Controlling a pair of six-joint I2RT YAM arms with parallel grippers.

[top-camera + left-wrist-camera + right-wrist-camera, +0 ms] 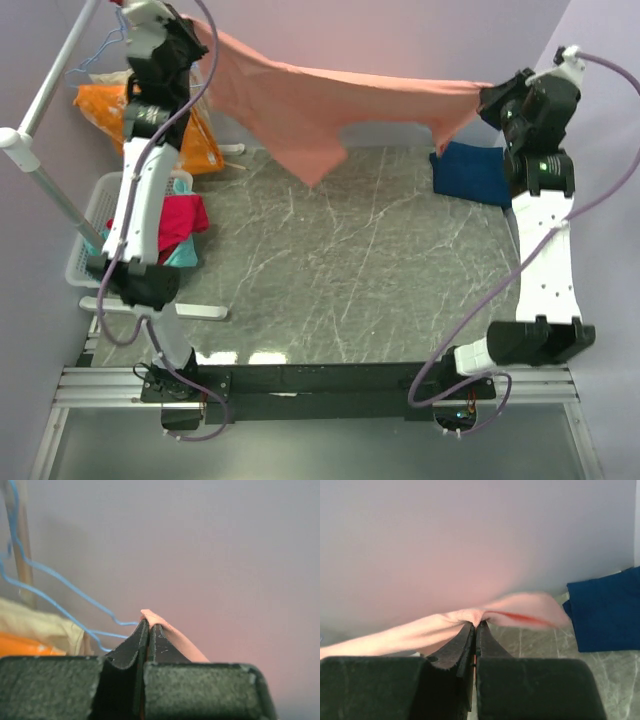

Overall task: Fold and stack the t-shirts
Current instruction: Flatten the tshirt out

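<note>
Over table [350, 260], left claw [149, 623] and right claw [476, 624] pinch t-shirt [300, 100] (salmon-pink).

end effector [149, 630] pinching salmon-pink t-shirt [172, 635], blue wire [55, 605] hanger in the background

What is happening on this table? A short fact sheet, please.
Held item: salmon-pink t-shirt, stretched in the air, middle sagging
Left gripper: shut on one end
Right gripper: shut on the other end
Navy t-shirt: lying on the table, far right
Basket: left side, magenta-red garment hanging over its edge
</note>
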